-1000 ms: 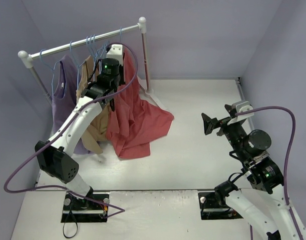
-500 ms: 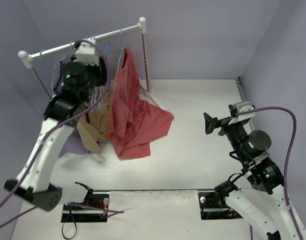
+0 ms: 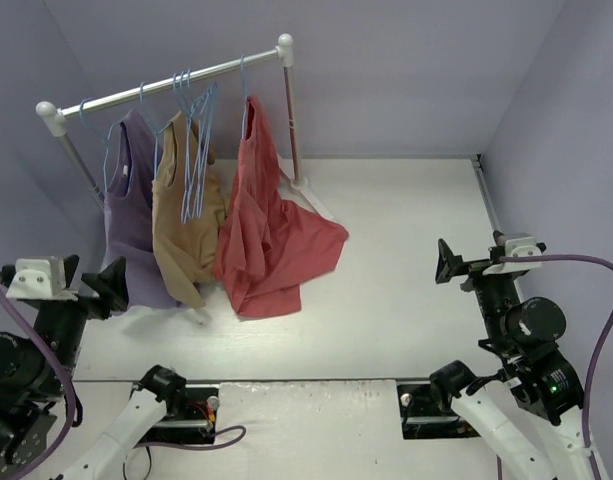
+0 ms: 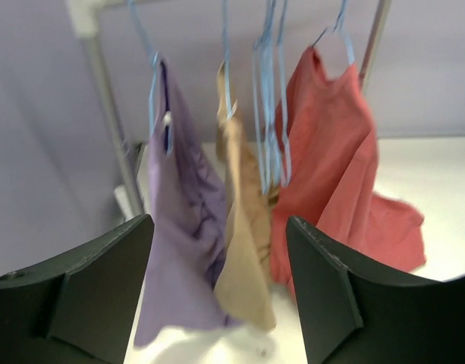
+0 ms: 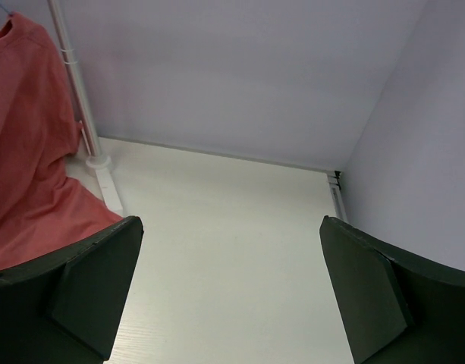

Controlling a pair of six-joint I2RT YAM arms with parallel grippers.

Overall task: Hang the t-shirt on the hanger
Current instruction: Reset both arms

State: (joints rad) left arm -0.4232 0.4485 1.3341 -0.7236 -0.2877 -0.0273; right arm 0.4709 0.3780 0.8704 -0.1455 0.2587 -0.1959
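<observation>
Now the left arm is no longer seen at the rail (image 3: 166, 85), where it was pressed against the collar of the t-shirt (image 3: 261, 230) a second ago. It has been drawn back to about 8 o'clock in the top view. The left gripper (image 4: 217, 224) is seen with its jaws spread wide and nothing held between them. The right gripper (image 5: 230, 224) has been pulled slightly nearer, to roughly 4 o'clock, and its jaws are likewise held wide apart and empty.

The t-shirt is hung on the hanger (image 3: 244, 95) at the right end of the rail, around 11 o'clock in the top view. It is placed just beside the spare hangers (image 3: 196, 130) and the tan garment (image 3: 181, 220), with the lilac top (image 3: 131, 215) further left. Its long axis is set nearly upright, with the collar at 12 o'clock under the hook. The hem is let down at 6 o'clock and spread toward 4 o'clock on the table (image 3: 406, 260).
</observation>
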